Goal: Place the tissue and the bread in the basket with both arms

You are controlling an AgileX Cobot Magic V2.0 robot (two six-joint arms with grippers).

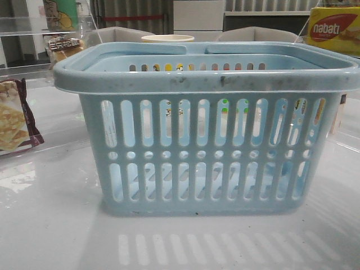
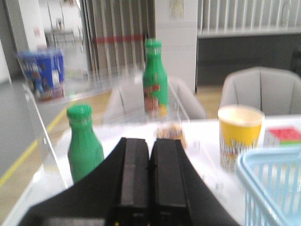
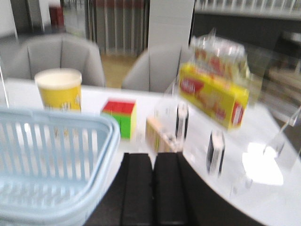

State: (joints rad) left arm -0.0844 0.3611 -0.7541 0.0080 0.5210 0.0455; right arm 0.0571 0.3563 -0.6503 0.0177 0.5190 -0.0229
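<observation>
The light-blue basket (image 1: 208, 79) fills the middle of the front view; its corner also shows in the left wrist view (image 2: 273, 183) and the right wrist view (image 3: 56, 160). The bread (image 2: 170, 132), a blurred golden piece, lies just beyond my left gripper (image 2: 150, 141), which is shut and empty. In the front view the bread (image 1: 64, 49) sits behind the basket's left corner. My right gripper (image 3: 153, 157) is shut and empty beside the basket's rim. A small dark pack with white patches, the tissue (image 3: 215, 153), stands past it; a similar blurred shape (image 3: 181, 120) stands nearby. Neither gripper shows in the front view.
Two green bottles (image 2: 84, 146) (image 2: 155, 80) and a yellow cup (image 2: 239, 134) stand near the bread. A colour cube (image 3: 120, 115), a tan box (image 3: 157, 134) and the yellow nabati box (image 3: 214, 96) are near the tissue. A cracker packet (image 1: 14, 118) lies left of the basket. Clear panels edge the table.
</observation>
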